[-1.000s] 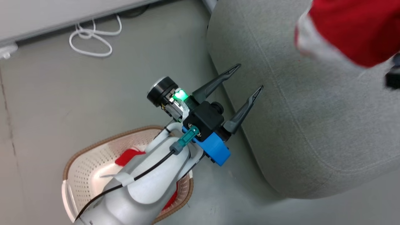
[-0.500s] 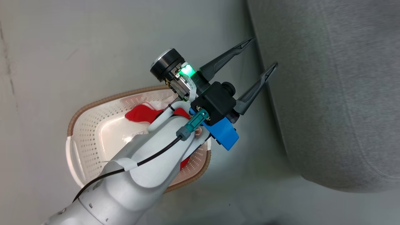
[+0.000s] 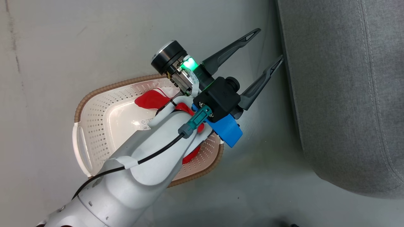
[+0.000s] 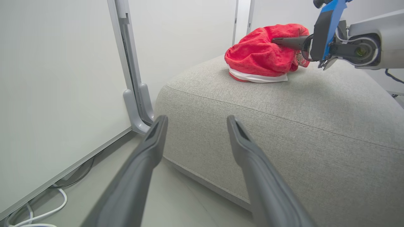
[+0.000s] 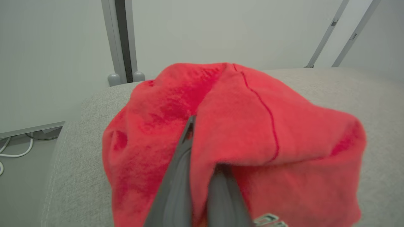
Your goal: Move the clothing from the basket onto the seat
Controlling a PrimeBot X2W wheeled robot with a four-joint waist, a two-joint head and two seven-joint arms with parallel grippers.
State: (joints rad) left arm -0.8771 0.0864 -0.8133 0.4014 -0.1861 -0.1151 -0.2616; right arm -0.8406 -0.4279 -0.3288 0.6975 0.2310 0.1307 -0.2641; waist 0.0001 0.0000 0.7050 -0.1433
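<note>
Two red garments, split. Right gripper clamps the first garment, which rests on the sofa; its wrist view adds a letter patch. Left gripper, spread and empty, hangs past the basket's rim and is the nearer arm. The second garment lies below and behind its fingers, long axis seemingly diagonal, forearm hiding much.
</note>
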